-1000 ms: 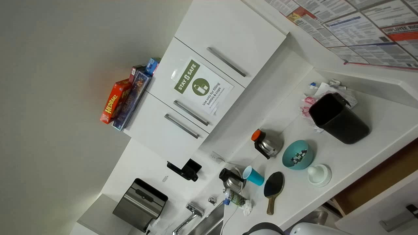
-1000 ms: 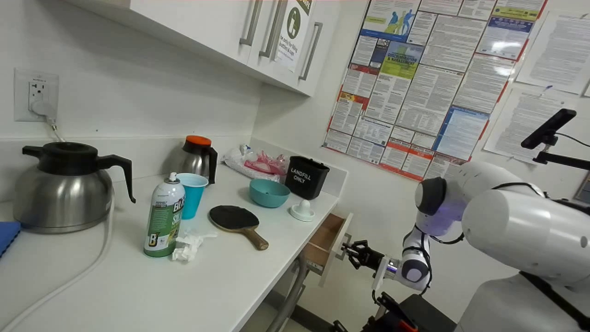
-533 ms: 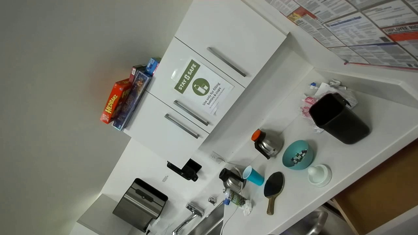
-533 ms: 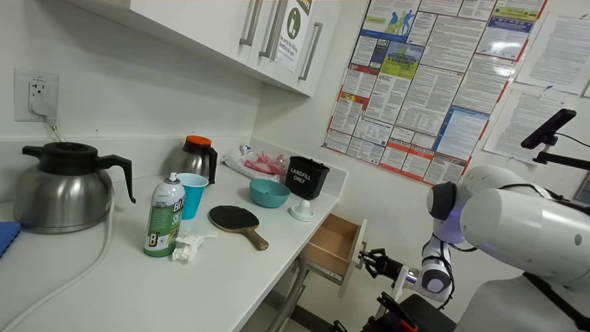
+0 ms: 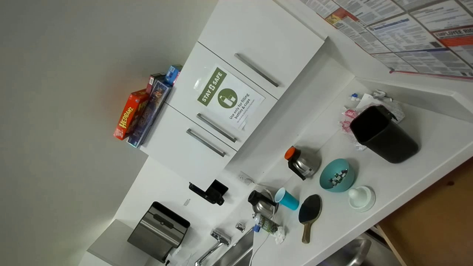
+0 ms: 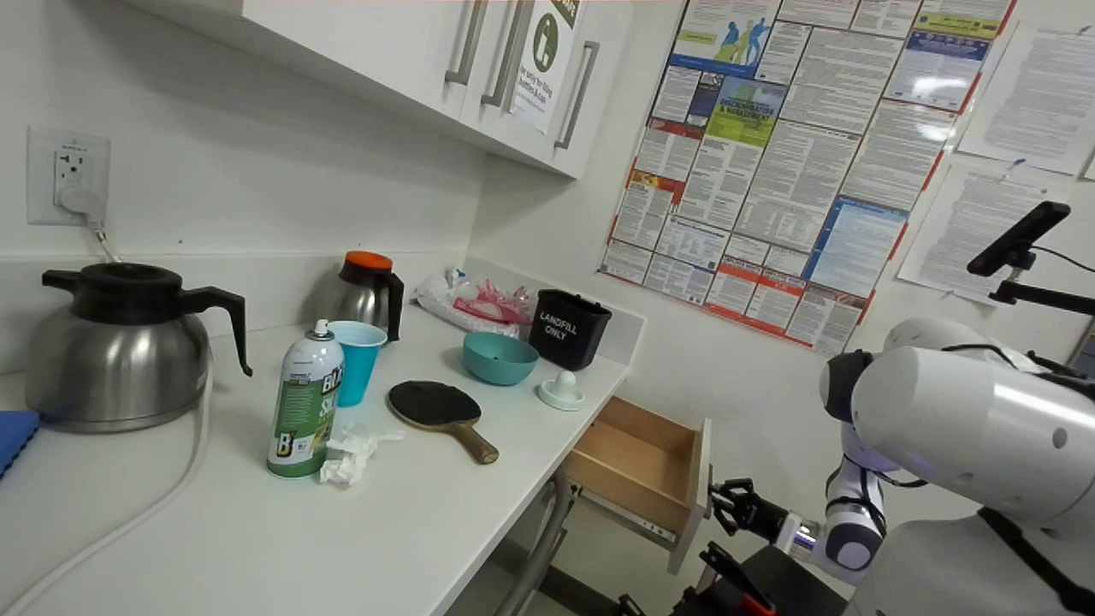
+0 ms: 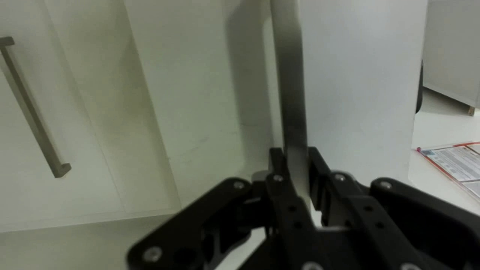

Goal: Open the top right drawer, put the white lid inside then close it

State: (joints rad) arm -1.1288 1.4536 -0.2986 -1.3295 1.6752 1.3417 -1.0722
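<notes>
The top right drawer (image 6: 646, 449) stands pulled well out, its brown interior bare. The interior also shows at the lower right of an exterior view (image 5: 436, 218). My gripper (image 6: 720, 498) is at its front. In the wrist view my gripper (image 7: 294, 155) is shut on the slim silver handle (image 7: 290, 75), one finger on each side of the bar. The white drawer front (image 7: 356, 93) is behind it. The white lid (image 6: 562, 393), a small round disc with a knob, lies on the counter near its front edge, above the drawer. It also shows in an exterior view (image 5: 364, 201).
On the counter stand a teal bowl (image 6: 500, 359) with small items, a black bin (image 6: 569, 329), a paddle (image 6: 436, 406), a blue cup (image 6: 359, 364), a spray can (image 6: 306, 402) and carafes (image 6: 128, 359). A metal leg (image 6: 547, 530) stands beside the drawer, below the counter.
The drawer has slid further out, and my gripper and arm have moved back with it, holding the handle. The drawer front has left the lower right of an exterior view. The lid has not moved.
</notes>
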